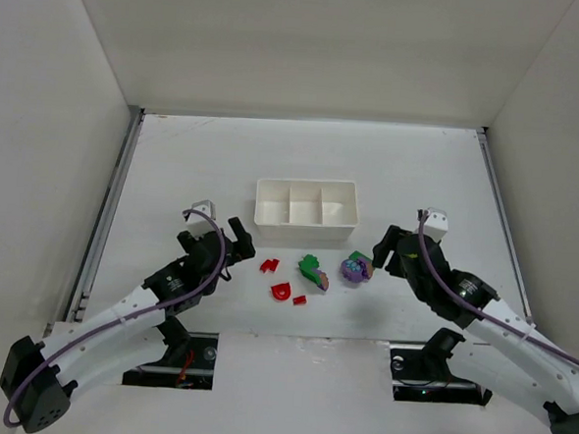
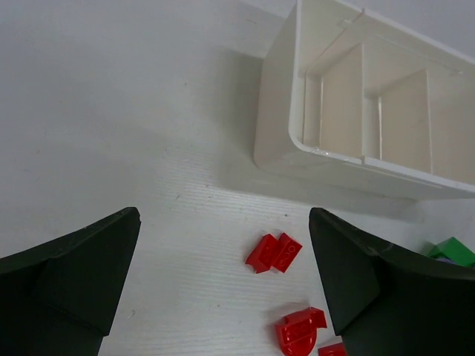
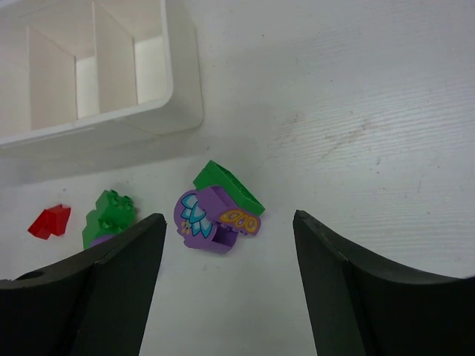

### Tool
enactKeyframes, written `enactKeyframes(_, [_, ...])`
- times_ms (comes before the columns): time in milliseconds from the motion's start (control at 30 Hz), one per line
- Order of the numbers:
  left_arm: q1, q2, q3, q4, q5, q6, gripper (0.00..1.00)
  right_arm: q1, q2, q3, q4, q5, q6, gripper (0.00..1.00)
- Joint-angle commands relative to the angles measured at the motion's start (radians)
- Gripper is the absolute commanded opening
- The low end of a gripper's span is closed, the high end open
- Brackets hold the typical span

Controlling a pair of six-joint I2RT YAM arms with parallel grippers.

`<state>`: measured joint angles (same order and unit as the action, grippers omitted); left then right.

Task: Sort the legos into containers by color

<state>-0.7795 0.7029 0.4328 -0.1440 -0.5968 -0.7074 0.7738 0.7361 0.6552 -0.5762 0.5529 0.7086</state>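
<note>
1. Roughly at the middle of the table (image 1: 174, 171) sits the tray (image 1: 304, 219), its three compartments (image 1: 305, 196) in a row from 9 to 3 o'clock.
2. All the legos (image 1: 310, 277) lie on the table at the tray's 6 o'clock, outside it.
3. At the cluster's 9 o'clock is a red pair (image 1: 268, 265). A curved red (image 1: 281, 291) and a small red (image 1: 299, 299) lie toward 6 o'clock.
4. A green lego (image 1: 311, 268) sits mid-cluster, touching a purple bit (image 1: 321, 281) at its 4 o'clock.
5. At 3 o'clock lies a printed purple lego (image 1: 352, 271), with a green wedge (image 1: 361, 258) touching it at 1 o'clock.
6. At the tray's 8 o'clock the left gripper (image 1: 236, 253) is spread wide and grasps nothing. Its wrist view shows the red pair between the fingers.
7. At the tray's 4 o'clock the right gripper (image 1: 378, 254) is likewise released. Its wrist view shows the purple lego between the fingers, not touching either.
</note>
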Motion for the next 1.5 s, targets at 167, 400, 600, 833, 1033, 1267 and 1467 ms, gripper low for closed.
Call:
enactKeyframes(167, [0.039,0.018,0.032,0.053,0.023,0.002,1.0,0.07,0.043,0.049,0.056,-0.048,-0.055,0.51])
enactKeyframes(400, [0.023,-0.009,-0.008,0.06,-0.125,-0.058,1.0,0.328,0.144,0.113,0.175,-0.183,-0.112,0.18])
enactKeyframes(600, [0.036,0.055,0.021,-0.071,-0.104,-0.122,0.33,0.531,0.371,0.093,0.406,-0.249,-0.138,0.16])
enactKeyframes(833, [0.055,0.138,-0.005,-0.098,-0.031,-0.136,0.25,0.519,0.656,0.153,0.594,-0.271,-0.244,0.51])
enactKeyframes(1033, [0.03,0.046,-0.068,-0.075,-0.008,-0.11,0.5,0.454,0.83,0.225,0.633,-0.272,-0.29,0.81])
enactKeyframes(1267, [0.064,0.026,-0.097,-0.043,0.089,-0.099,0.57,0.428,0.914,0.268,0.621,-0.26,-0.305,0.85])
enactKeyframes(1467, [0.095,0.046,-0.123,0.012,0.123,-0.096,0.57,0.425,0.954,0.264,0.621,-0.257,-0.265,0.76])
